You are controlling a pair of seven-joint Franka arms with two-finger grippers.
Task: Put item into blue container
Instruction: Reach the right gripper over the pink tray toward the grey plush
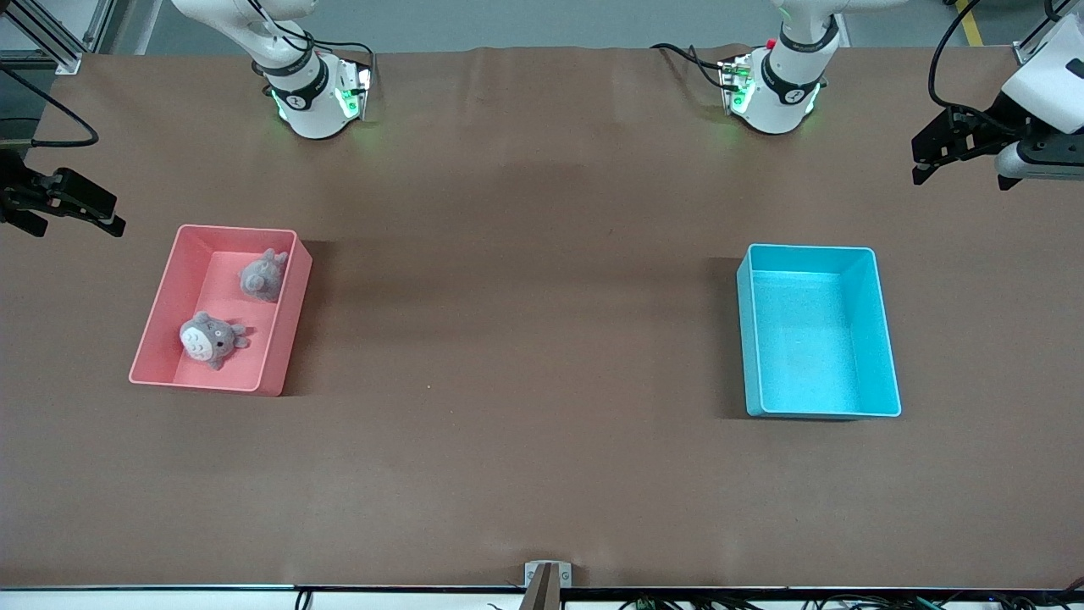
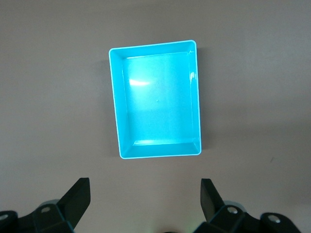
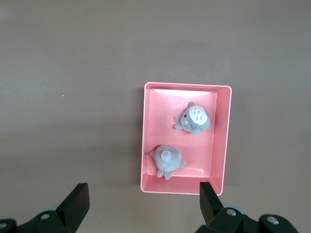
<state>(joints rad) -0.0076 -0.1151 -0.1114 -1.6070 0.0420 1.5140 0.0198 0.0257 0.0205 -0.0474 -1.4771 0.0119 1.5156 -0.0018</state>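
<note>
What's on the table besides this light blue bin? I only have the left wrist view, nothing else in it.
Observer: A pink rectangular plastic bin sits toward the right arm's end of the table; the light blue rectangular plastic bin is toward the left arm's end.
Operator: Anything in the pink one?
Observer: Two small grey plush toys. One shows its white belly; the other lies farther from the front camera with its grey back showing.
Operator: Right gripper on them yet?
Observer: No. The right gripper hangs open over bare table at the table's edge, apart from the pink bin.
Operator: And mine?
Observer: The left gripper is open, up near the table's edge at its own end, holding nothing.
</note>
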